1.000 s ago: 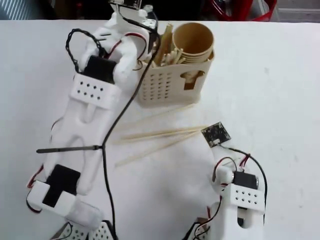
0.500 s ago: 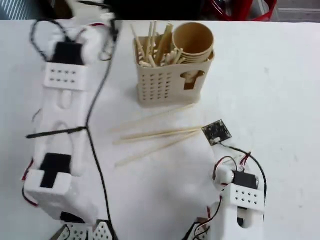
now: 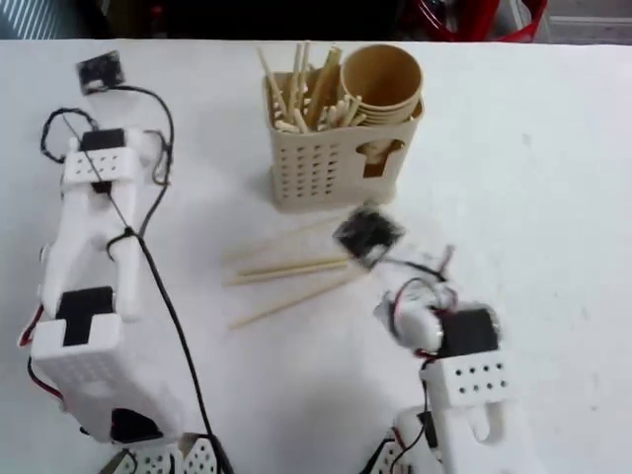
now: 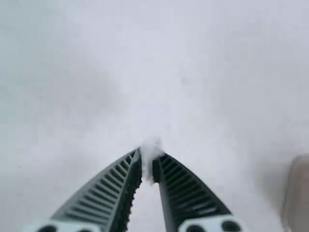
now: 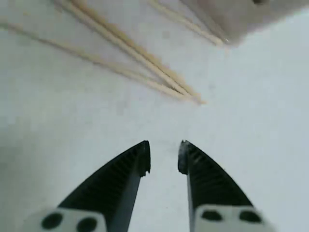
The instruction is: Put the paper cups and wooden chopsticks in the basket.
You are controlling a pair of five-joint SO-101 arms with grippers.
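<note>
Here, your cream perforated plastic basket (image 3: 336, 163) stands at the 12 o'clock side of the white table (image 3: 553, 197). Stacked tan paper cups (image 3: 381, 79) sit in its 3 o'clock half, and a bundle of pale wooden chopsticks (image 3: 296, 84) stands in its 9 o'clock half. Several loose wooden chopsticks (image 3: 291, 269) lie flat on the table near the basket's 6 o'clock. Your right hand (image 5: 164, 157) hovers just short of their tips, empty, fingers narrowly apart. Your left hand (image 4: 147, 166) hangs over the table at 9 o'clock, empty, with only a slim gap.
</note>
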